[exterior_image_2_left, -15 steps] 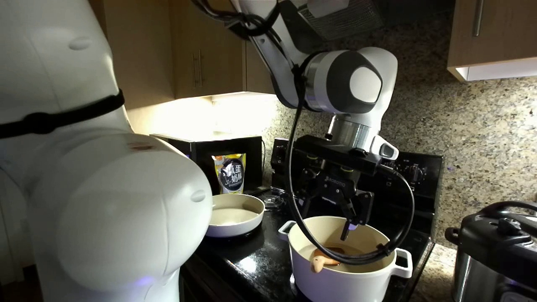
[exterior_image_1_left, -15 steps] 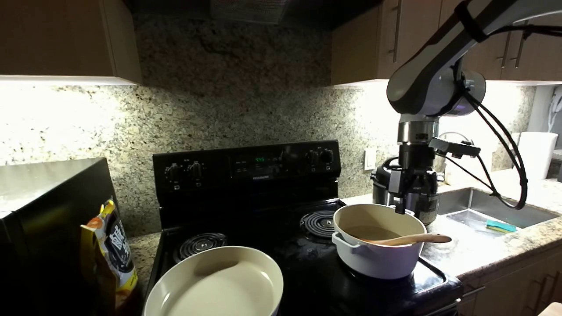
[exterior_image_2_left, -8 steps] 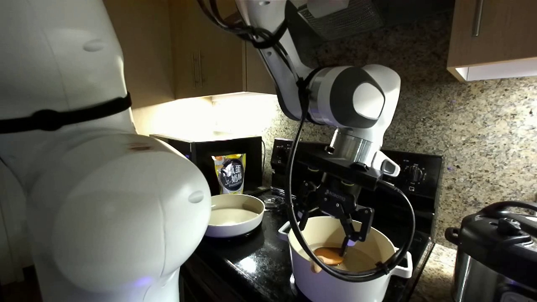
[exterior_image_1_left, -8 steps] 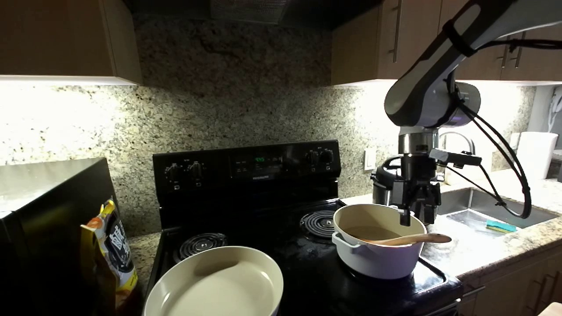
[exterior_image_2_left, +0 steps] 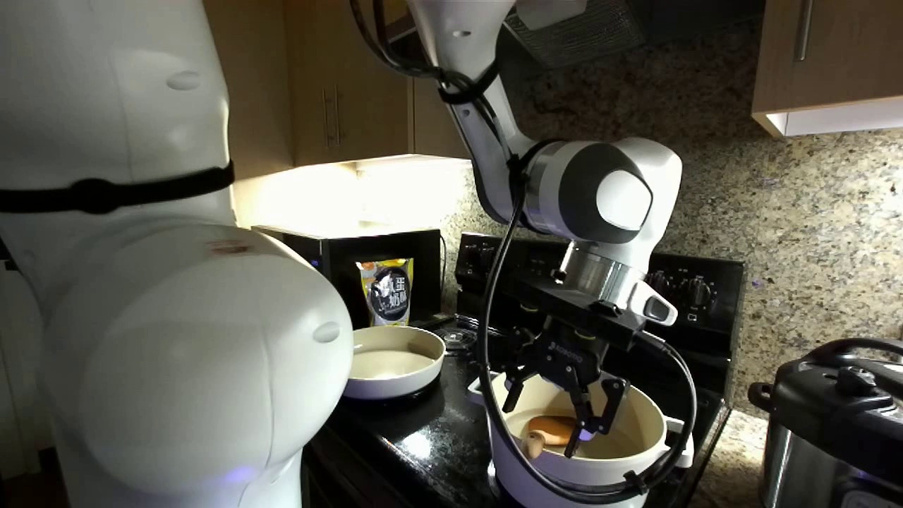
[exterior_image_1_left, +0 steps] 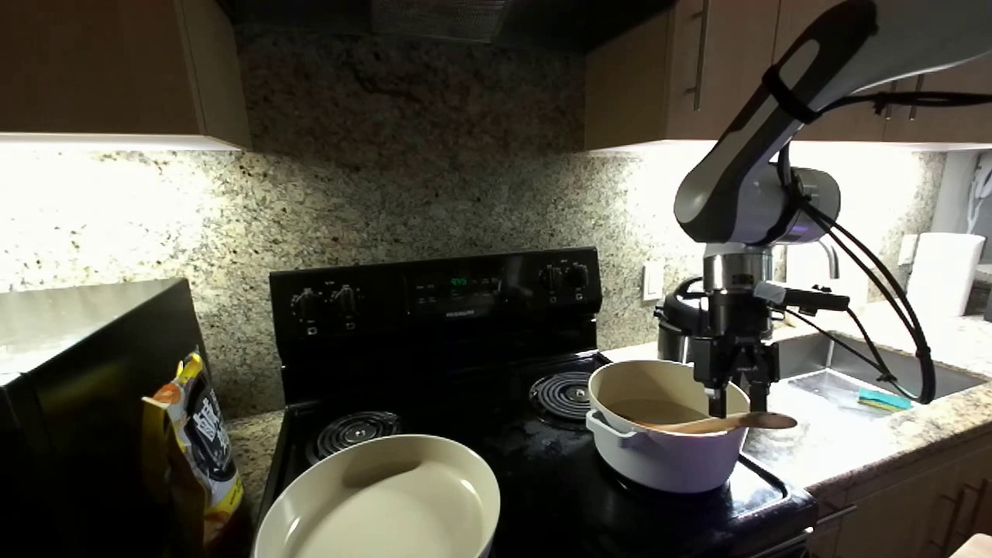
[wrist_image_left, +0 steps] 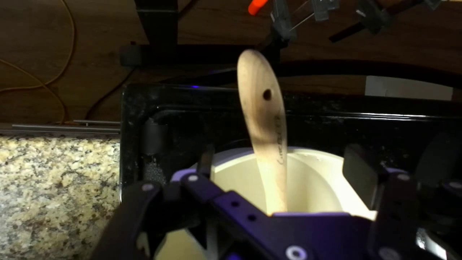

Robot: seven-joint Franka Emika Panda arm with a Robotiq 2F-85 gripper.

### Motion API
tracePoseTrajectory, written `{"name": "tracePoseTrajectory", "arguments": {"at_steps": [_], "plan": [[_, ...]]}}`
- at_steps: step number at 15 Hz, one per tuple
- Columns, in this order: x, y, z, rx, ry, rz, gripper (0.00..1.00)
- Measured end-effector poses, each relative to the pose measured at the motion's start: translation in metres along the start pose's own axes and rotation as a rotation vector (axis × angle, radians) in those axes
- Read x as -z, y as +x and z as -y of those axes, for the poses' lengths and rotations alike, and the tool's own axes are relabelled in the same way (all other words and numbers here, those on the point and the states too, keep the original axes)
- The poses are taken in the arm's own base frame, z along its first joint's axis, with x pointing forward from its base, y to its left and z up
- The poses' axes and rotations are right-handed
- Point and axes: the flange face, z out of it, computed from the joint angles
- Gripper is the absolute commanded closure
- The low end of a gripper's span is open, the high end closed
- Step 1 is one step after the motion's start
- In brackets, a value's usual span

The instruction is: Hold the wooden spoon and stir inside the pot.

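A black stove [exterior_image_1_left: 535,488] spreads across the lower middle of the frame in an exterior view, with coil burners [exterior_image_1_left: 358,434] showing and green digits [exterior_image_1_left: 459,281] lit on its back panel [exterior_image_1_left: 384,287]. The white pot [exterior_image_1_left: 670,469] sits on it, right of centre. The wooden spoon [exterior_image_1_left: 694,426] leans on the pot's rim, its lower end inside and its handle sticking out toward the right of the frame. The gripper [exterior_image_1_left: 738,403] is spread just above; in the wrist view its two fingers [wrist_image_left: 359,177] stand on either side of the handle, with a gap at each.

A wide shallow cream bowl [exterior_image_1_left: 403,504] lies at the bottom, left of centre. At lower left a yellow, white and black bag [exterior_image_1_left: 205,434] stands just beside a black box-shaped appliance [exterior_image_1_left: 77,465]. Speckled stone covers the wall [exterior_image_1_left: 403,201], bright beneath the wooden cabinets [exterior_image_1_left: 93,70] at upper left and upper right, dim under the hood [exterior_image_1_left: 442,19]. At lower right the stone bench [exterior_image_1_left: 821,438] holds a steel sink [exterior_image_1_left: 949,380] with a teal sponge [exterior_image_1_left: 885,400]. A steel-and-black cooker [exterior_image_2_left: 839,402] shows at lower right in an exterior view. In the wrist view brown floor [wrist_image_left: 101,21] fills the top, an orange cable [wrist_image_left: 73,34] curving at upper left
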Motion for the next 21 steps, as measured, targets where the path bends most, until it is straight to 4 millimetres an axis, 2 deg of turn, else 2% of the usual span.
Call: {"name": "tracePoseTrajectory", "arguments": {"at_steps": [3, 4, 5, 8, 9, 11, 17, 21], "plan": [[-0.006, 0.001, 0.0, -0.001, -0.001, 0.016, 0.6], [-0.007, 0.002, -0.001, -0.002, -0.001, 0.02, 0.64], [-0.008, 0.002, -0.002, -0.004, -0.001, 0.023, 0.73], [-0.012, 0.002, -0.004, -0.009, 0.001, 0.036, 0.92], [-0.011, 0.002, -0.003, -0.008, 0.002, 0.038, 0.95], [-0.01, 0.002, -0.002, -0.007, 0.002, 0.039, 0.91], [-0.008, 0.001, -0.004, -0.005, -0.004, 0.033, 0.92], [0.003, -0.004, -0.004, 0.0, -0.035, 0.007, 0.92]]}}
